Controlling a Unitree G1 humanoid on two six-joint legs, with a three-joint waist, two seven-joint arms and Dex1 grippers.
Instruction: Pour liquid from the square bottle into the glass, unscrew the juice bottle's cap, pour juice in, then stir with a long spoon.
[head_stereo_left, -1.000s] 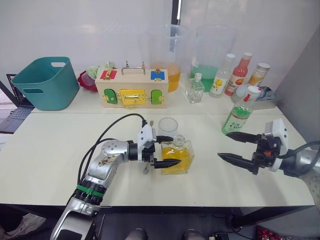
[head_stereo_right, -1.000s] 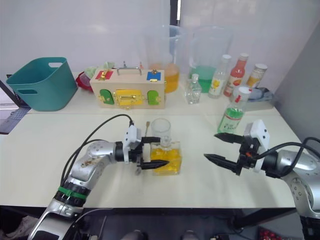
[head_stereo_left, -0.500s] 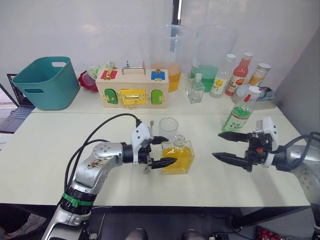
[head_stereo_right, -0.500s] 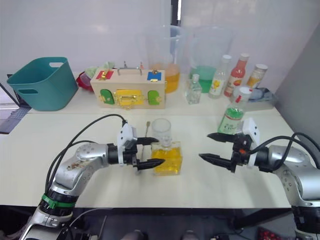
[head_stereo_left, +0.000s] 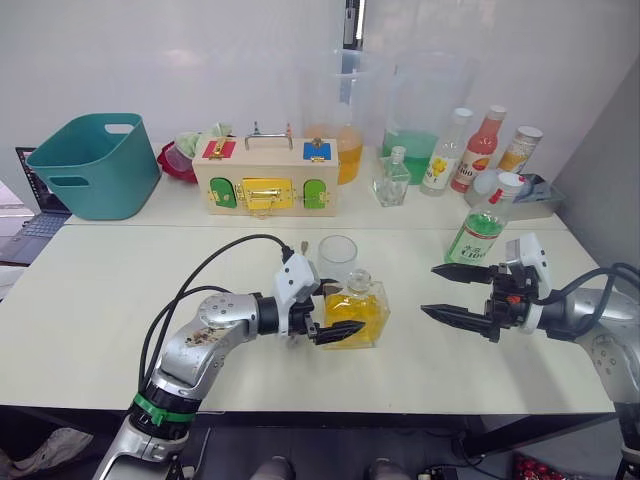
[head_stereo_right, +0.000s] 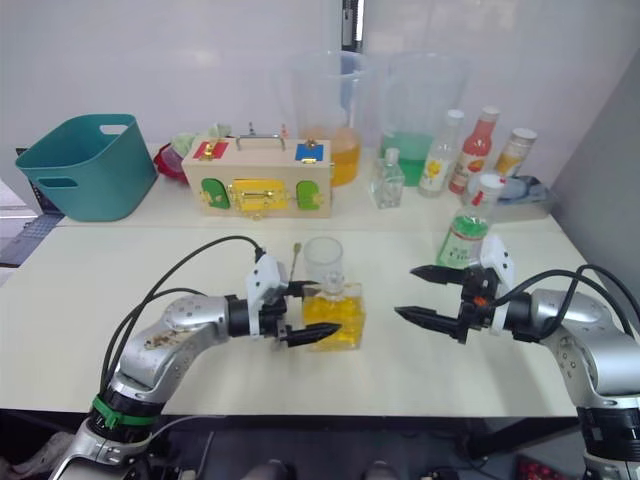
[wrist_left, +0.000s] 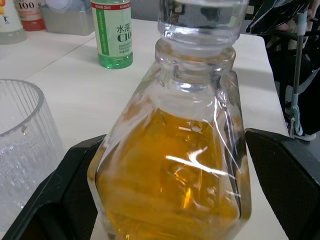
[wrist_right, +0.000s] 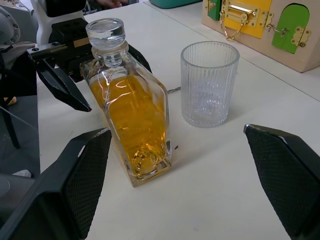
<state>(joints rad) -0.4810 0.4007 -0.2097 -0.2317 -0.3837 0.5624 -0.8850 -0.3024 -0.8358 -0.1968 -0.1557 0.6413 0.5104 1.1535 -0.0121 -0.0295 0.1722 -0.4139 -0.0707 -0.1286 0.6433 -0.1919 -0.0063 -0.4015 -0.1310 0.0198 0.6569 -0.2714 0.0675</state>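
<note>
The square bottle (head_stereo_left: 358, 314) with yellow liquid (wrist_left: 170, 175) stands mid-table, stopper on. My left gripper (head_stereo_left: 340, 311) is open, one finger on each side of the bottle's body; I cannot tell whether the pads (wrist_left: 75, 170) touch the glass wall. The ribbed glass (head_stereo_left: 337, 258) stands empty just behind the bottle. The long spoon (head_stereo_right: 296, 250) lies beside the glass, mostly hidden by my left gripper. My right gripper (head_stereo_left: 431, 290) is open and empty, to the right of the square bottle. Behind it stands the juice bottle (head_stereo_left: 478, 232), with its cap (head_stereo_left: 508, 182) on.
Along the back stand a teal basket (head_stereo_left: 90, 162), a wooden latch box (head_stereo_left: 263, 182), two tall pitchers (head_stereo_left: 335, 110) (head_stereo_left: 420, 110), a small clear bottle (head_stereo_left: 390, 178), a yellow-labelled bottle (head_stereo_left: 440, 155), a red bottle (head_stereo_left: 478, 150) and a can (head_stereo_left: 518, 148).
My left gripper has slid a little to the right, further along the square bottle's sides. My right gripper has drifted slightly left. The bottle and glass have stayed put.
</note>
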